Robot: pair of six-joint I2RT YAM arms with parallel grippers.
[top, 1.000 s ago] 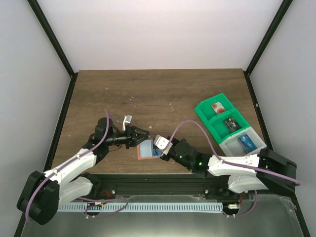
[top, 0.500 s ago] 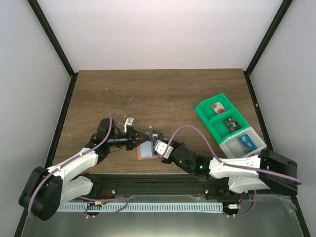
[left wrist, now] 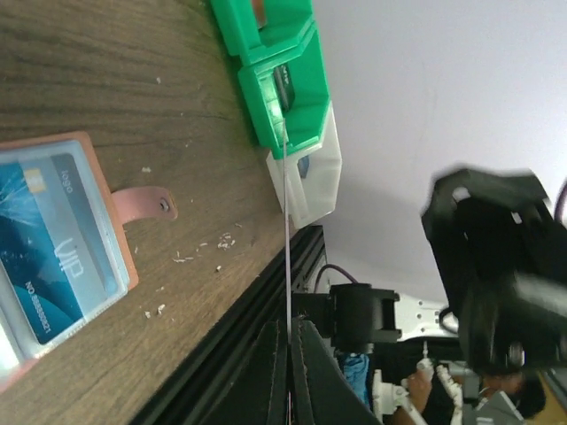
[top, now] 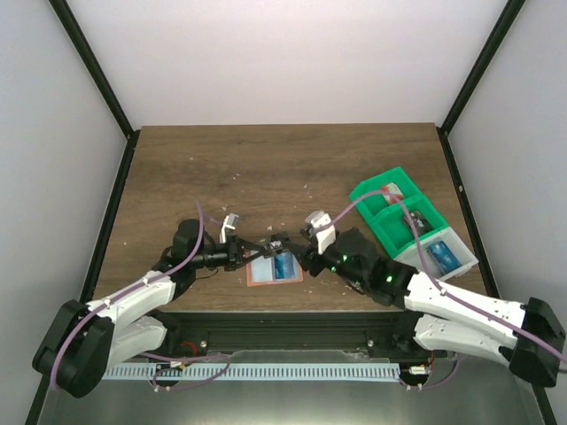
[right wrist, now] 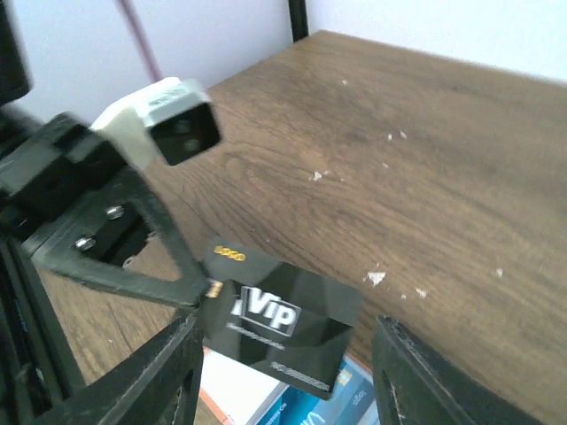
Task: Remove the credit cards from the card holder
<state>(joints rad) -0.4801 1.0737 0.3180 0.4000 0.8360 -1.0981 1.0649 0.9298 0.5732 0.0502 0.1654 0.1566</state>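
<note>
A black credit card (right wrist: 279, 323) marked VIP hangs just above the open card holder (top: 261, 270), which lies flat near the table's front edge. My left gripper (top: 258, 251) is shut on that card's left edge; in the left wrist view the card (left wrist: 286, 221) shows edge-on as a thin line rising from the closed left gripper (left wrist: 290, 326). A blue credit card (top: 283, 267) sits in the holder's light blue lining (left wrist: 53, 252). My right gripper (right wrist: 288, 354) is open, its fingers standing either side of the black card without touching it.
A green compartment tray (top: 368, 193) stands at the right, with a red-and-white card (top: 390, 192), a dark card (top: 415, 221) and a blue card (top: 443, 257) in its sections. The table's black front rail (top: 292, 323) runs close below the holder.
My left gripper has shut on the black card's edge. My right gripper has opened, let go of that card, and drawn back to the right.
</note>
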